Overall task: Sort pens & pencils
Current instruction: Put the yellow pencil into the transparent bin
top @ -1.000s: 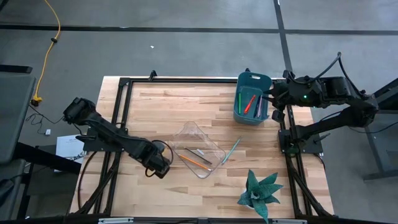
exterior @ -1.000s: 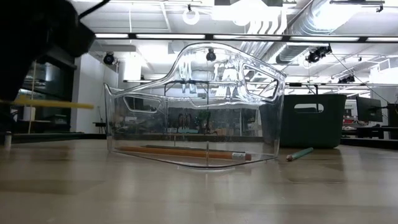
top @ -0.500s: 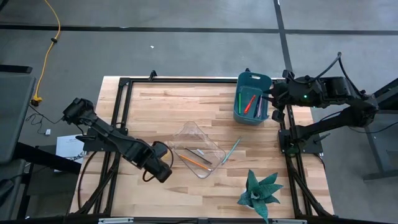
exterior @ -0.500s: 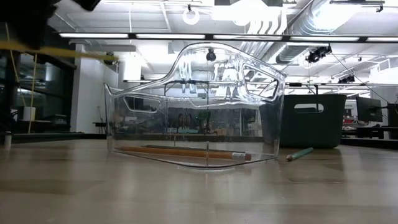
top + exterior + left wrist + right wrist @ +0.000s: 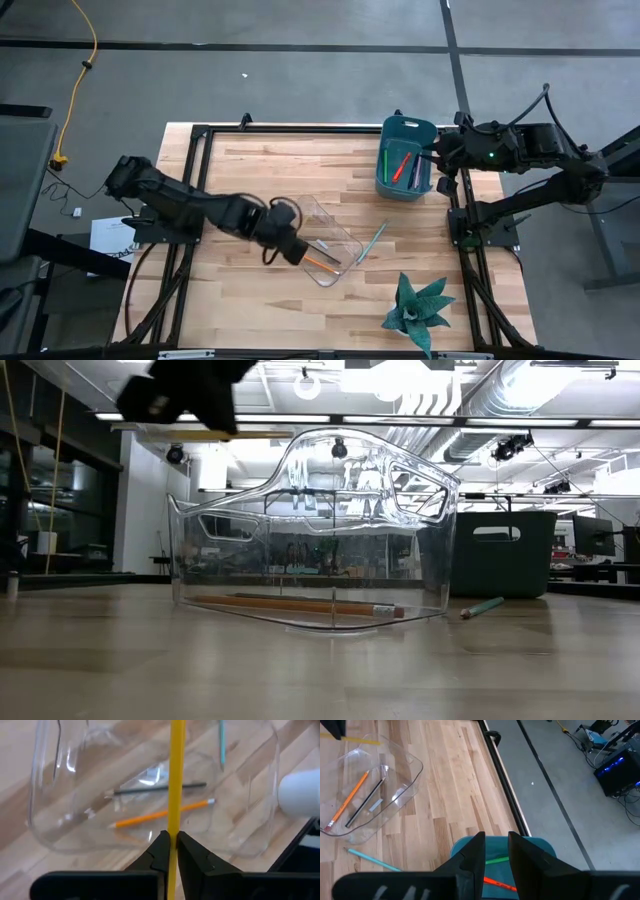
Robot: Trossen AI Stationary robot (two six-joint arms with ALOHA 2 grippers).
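Wood table (image 5: 250, 180): pale planks in a black frame; both arms reach in from the sides.
Left gripper (image 5: 170, 840): over the clear bin, fingers (image 5: 159, 851) pinched tight on a yellow pencil (image 5: 175, 780); the pencil runs straight out past the fingertips, above the bin's contents. In the low view the pencil (image 5: 250, 434) hangs level, higher than the bin's rim.
Clear bin (image 5: 345, 240): mid-table, strongly skewed to the table edges. Inside lie an orange pencil (image 5: 160, 814) and a dark stick (image 5: 160, 789), flat on the floor, apart and angled to each other.
Teal pencil (image 5: 374, 241): on the bare table just beside the clear bin, on the side toward the right arm, outside it.
Teal bin (image 5: 405, 158): at the table's far right edge. It holds a red-orange pen (image 5: 402, 165) and a green pen (image 5: 389, 160); others inside are too dark to tell.
Right gripper (image 5: 495, 850): waits above the teal bin, fingers parted with a narrow gap, holding nothing.
Plant (image 5: 415, 310): green spiky leaves, near right corner, well apart from both bins.
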